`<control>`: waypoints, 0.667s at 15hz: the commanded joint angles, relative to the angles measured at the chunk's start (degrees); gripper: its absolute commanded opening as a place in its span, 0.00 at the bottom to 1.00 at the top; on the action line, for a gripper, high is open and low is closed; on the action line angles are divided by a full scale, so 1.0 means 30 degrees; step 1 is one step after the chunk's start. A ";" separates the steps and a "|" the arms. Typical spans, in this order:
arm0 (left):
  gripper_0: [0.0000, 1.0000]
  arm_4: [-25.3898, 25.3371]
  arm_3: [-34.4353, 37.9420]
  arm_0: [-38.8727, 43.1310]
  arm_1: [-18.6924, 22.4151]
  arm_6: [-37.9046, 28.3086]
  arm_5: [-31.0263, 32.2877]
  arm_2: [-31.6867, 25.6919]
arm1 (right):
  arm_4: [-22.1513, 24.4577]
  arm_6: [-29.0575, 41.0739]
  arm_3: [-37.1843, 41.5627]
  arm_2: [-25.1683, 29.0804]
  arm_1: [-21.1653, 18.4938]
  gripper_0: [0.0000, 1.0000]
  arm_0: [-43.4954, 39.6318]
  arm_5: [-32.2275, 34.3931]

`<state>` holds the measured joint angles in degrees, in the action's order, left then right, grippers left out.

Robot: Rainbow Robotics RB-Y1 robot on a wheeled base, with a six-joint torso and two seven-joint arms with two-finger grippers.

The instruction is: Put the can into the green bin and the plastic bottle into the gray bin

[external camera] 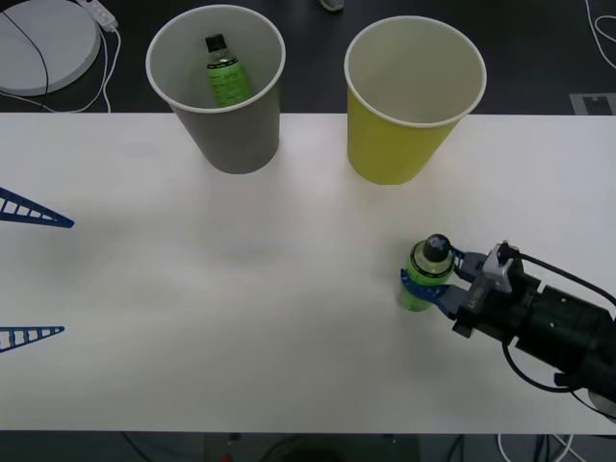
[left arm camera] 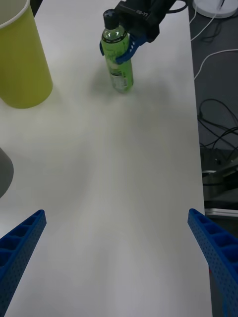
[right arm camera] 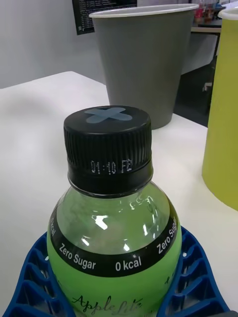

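A green plastic bottle (external camera: pixel 424 272) with a black cap stands upright on the white table, in front of the yellow-green bin (external camera: pixel 395 144). My right gripper (external camera: pixel 421 286) is shut on the bottle's body, one blue finger on each side; the left wrist view shows the same grip (left arm camera: pixel 119 49). In the right wrist view the bottle (right arm camera: pixel 111 213) stands close up, with the gray bin (right arm camera: pixel 144 64) and the green bin (right arm camera: pixel 225 124) behind it. The gray bin (external camera: pixel 236 140) holds a second green bottle (external camera: pixel 226 72). My left gripper (external camera: pixel 34 274) hangs open at the table's left side. The can is out of view.
A white round device (external camera: pixel 43 43) with cables lies on the dark floor beyond the table's back left. More cables (left arm camera: pixel 218 119) run along the floor past the table's front edge. Bare table (external camera: pixel 221 289) stretches between the two grippers.
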<state>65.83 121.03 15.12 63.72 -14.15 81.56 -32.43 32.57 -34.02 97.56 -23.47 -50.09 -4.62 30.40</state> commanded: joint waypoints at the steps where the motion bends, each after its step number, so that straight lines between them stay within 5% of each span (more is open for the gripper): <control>1: 1.00 0.0000 0.0000 0.0000 0.0000 0.0000 0.0001 0.0000 | -0.0367 0.0120 0.0557 0.0030 -0.0443 0.00 -0.0189 0.0005; 6: 1.00 0.0000 0.0000 0.0000 0.0000 0.0000 0.0001 0.0000 | -0.0748 0.0267 0.2110 0.0645 -0.1293 0.00 -0.0804 -0.0171; 10: 1.00 0.0000 0.0000 0.0000 0.0000 0.0000 0.0001 0.0000 | -0.0953 0.0618 0.4805 0.1290 -0.2464 0.00 -0.2005 -0.2485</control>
<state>65.83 121.03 15.12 63.72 -14.15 81.56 -32.43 29.95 -32.44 110.34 -19.99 -56.77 -9.77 24.47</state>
